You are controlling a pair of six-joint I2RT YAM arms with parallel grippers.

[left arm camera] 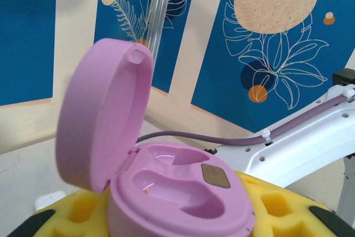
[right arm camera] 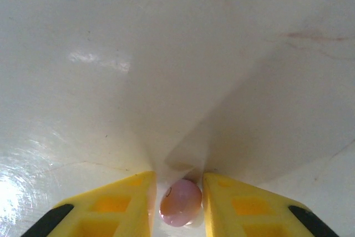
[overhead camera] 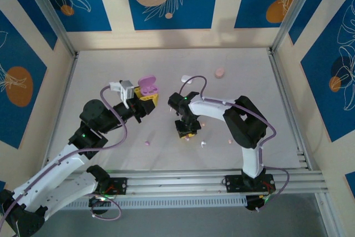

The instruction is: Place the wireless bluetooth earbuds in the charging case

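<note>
A pale purple charging case (left arm camera: 183, 192) stands with its lid (left arm camera: 102, 120) hinged up, and both moulded wells are bare. My left gripper (left arm camera: 177, 217) is shut on its base, yellow fingers (left arm camera: 277, 206) on either side. From above, the case (overhead camera: 148, 86) sits in that gripper (overhead camera: 147, 97) left of centre. My right gripper (overhead camera: 187, 130) points straight down at the table. Its yellow fingers (right arm camera: 119, 206) stand on either side of a pinkish-purple earbud (right arm camera: 180, 202) lying on the table, with a thin gap on the left. More earbuds lie loose: purple (overhead camera: 147, 143), white (overhead camera: 203, 144), pink (overhead camera: 228, 141).
A closed pink case (overhead camera: 220, 72) lies at the back of the white table (overhead camera: 249, 81). A small white object (overhead camera: 186, 79) sits beside the right arm's purple cable. Metal frame posts and patterned walls bound the table on three sides.
</note>
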